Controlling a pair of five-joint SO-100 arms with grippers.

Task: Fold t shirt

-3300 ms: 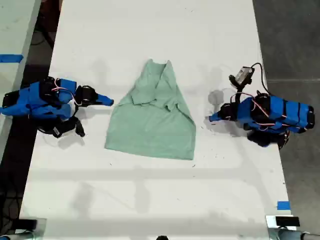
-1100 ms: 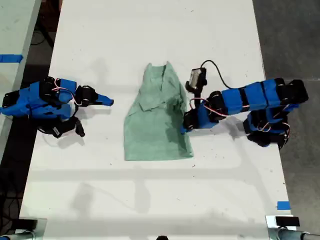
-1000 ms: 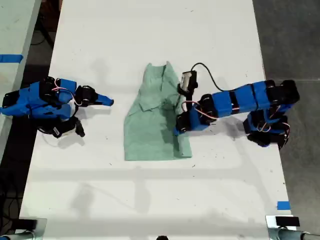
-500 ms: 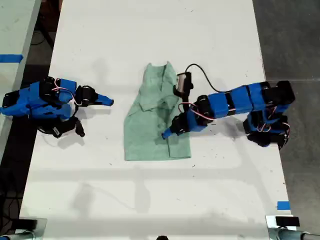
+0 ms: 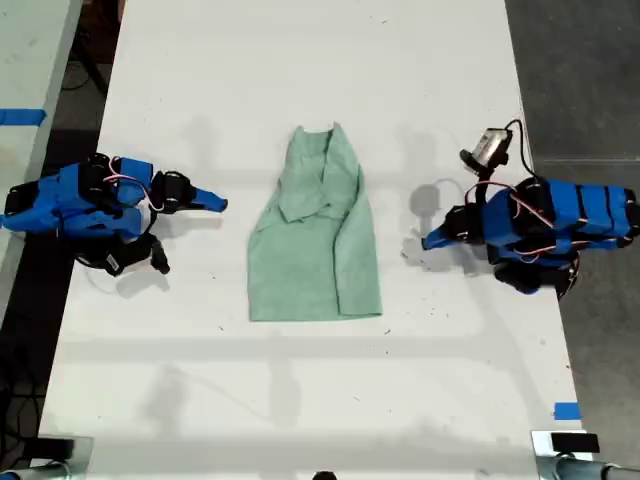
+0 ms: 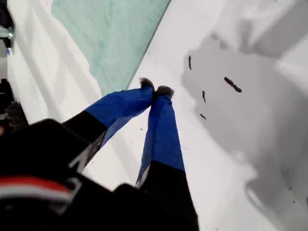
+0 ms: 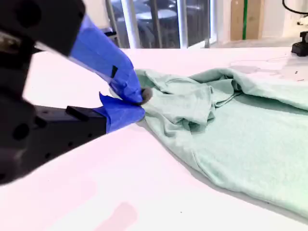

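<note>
with both side folds seemingly laid on the t shirt (image 5: 315,250), my first gripper (image 6: 155,89) and second gripper (image 7: 142,98), both closed and empty, next need the hem.

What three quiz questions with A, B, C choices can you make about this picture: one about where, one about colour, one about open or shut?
1. Where is the shirt?
A. between my first gripper and my second gripper
B. under my first gripper
C. off the table

2. What colour is the shirt?
A. red
B. pale green
C. black

3. The fingers of my first gripper are:
A. wide open
B. shut, holding nothing
C. shut on the shirt

Answers:
1 A, the shirt lies flat mid-table with a gripper on each side.
2 B, it is mint green in every view.
3 B, the tips meet over bare table.
</note>
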